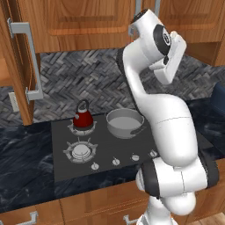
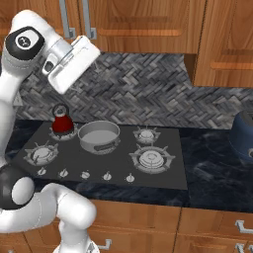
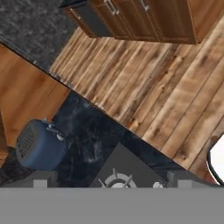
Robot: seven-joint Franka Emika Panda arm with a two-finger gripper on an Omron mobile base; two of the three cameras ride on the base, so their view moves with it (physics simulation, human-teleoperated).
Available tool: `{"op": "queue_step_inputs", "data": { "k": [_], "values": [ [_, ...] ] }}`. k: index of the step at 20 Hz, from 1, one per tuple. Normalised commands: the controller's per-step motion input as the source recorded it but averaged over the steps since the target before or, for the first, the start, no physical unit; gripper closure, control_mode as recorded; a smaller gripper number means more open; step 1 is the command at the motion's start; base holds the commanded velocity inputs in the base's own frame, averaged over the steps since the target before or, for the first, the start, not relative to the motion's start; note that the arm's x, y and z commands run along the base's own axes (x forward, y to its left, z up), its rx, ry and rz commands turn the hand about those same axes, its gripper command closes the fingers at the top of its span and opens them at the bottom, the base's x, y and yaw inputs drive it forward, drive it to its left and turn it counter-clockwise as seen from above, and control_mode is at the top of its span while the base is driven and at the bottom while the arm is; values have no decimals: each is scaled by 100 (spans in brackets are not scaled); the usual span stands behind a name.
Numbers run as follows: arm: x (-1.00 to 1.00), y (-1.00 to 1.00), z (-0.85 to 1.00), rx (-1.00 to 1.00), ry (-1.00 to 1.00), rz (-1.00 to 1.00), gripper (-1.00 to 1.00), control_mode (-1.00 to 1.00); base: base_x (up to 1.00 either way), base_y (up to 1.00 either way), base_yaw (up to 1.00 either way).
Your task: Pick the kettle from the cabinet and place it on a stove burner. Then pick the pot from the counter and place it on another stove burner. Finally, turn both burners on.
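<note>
The dark red kettle (image 1: 82,116) (image 2: 63,123) stands upright on the back left burner of the dark grey cooktop (image 1: 105,151) (image 2: 118,159). Right beside it, the grey steel pot (image 1: 125,123) (image 2: 99,136) sits on the back middle burner. The front left burner (image 1: 80,150) (image 2: 41,153) is bare, as are two right-hand burners (image 2: 152,159). A row of small knobs (image 1: 115,161) (image 2: 85,175) runs along the cooktop's front. My gripper (image 3: 112,183) is open with nothing between its fingers, raised high above the cooktop and apart from both vessels. It faces mostly the wooden floor.
The tall cabinet door (image 1: 15,66) with its long grey bar handle (image 1: 26,61) stands open at the left. A blue rounded appliance (image 1: 218,99) (image 2: 243,136) (image 3: 39,144) sits on the black counter (image 2: 212,168) right of the cooktop. Upper cabinets hang above the backsplash.
</note>
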Motion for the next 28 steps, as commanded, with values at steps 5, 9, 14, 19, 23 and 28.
{"op": "queue_step_inputs", "data": {
  "k": [5,9,14,19,23,28],
  "values": [
    [-7,1,-2,24,-2,3,-100,-100,0,0,0],
    [-30,6,-65,21,-23,11,-100,-100,0,0,0],
    [-33,21,-64,22,-43,16,-100,-100,0,0,0],
    [-22,24,-43,21,-46,15,-100,-100,0,0,0],
    [0,23,-5,25,-27,5,-100,-100,0,0,0],
    [4,26,0,26,-13,0,-100,-100,0,0,0]
  ]
}}
